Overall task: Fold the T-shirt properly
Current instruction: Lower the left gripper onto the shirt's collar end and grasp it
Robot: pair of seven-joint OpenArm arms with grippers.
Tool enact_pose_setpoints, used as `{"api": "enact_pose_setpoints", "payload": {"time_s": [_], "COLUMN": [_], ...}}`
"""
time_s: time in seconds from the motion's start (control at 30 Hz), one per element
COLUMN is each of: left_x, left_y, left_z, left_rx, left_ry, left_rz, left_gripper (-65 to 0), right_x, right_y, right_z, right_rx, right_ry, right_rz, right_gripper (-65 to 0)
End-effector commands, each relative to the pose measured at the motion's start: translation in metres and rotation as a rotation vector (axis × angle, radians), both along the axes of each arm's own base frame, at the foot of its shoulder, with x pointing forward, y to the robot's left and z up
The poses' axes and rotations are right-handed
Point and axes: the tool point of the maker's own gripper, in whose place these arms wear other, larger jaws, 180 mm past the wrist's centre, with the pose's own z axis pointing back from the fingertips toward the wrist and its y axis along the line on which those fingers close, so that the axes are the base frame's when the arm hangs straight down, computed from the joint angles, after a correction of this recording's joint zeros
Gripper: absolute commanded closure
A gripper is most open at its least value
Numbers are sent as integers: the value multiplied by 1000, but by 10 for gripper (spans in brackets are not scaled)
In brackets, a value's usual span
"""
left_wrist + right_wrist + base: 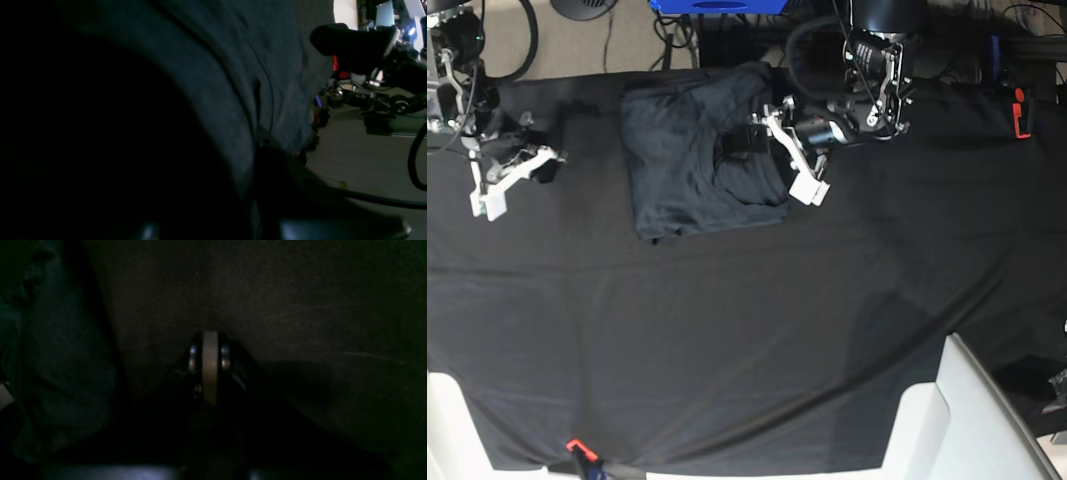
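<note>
Looking at the T-shirt (697,160), it lies at the far middle of the black table covering (747,340) as a compact, roughly squared bundle, with no sleeve trailing loose that the base view shows. Most of the folding looks done, I'd say; the right-hand part of the bundle carries bunched, rumpled layers and its near edge is uneven, so a last fold or a tidy-up seems to remain.

On that rumpled side sits the left gripper (772,150), down on the cloth at the bundle's right edge. Its wrist view is filled with grey knit pressed close, but the jaws themselves are lost in the dark; they have cloth pinched between them.

Out to the side, the right gripper (210,368) is clenched on nothing, pads together, hovering over bare covering well apart from the shirt.

Farther out, a red clip (1022,112) sits at the covering's far edge.
</note>
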Motion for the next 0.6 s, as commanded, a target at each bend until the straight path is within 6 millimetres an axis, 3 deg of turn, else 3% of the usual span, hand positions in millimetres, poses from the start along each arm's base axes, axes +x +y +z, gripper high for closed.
{"api": "enact_pose_setpoints", "payload": {"time_s": [0.0,0.23,0.57], "left_x": [6,22,31], "left_y": [1,6,10], "left_z": [4,20,23], "left_rx": [8,105,259], "left_ry": [-15,-57,-108], "left_rz": [2,-170,-455], "left_gripper": [0,0,0], "right_x": [9,5,11], "right_y": [-5,-11,7], "right_z": [8,-2,-2], "right_rx": [-5,-7,36], "right_ry": [-36,-7,-21], "right_rz": [-5,-23,-36], "right_gripper": [-15,-15,-15]}}
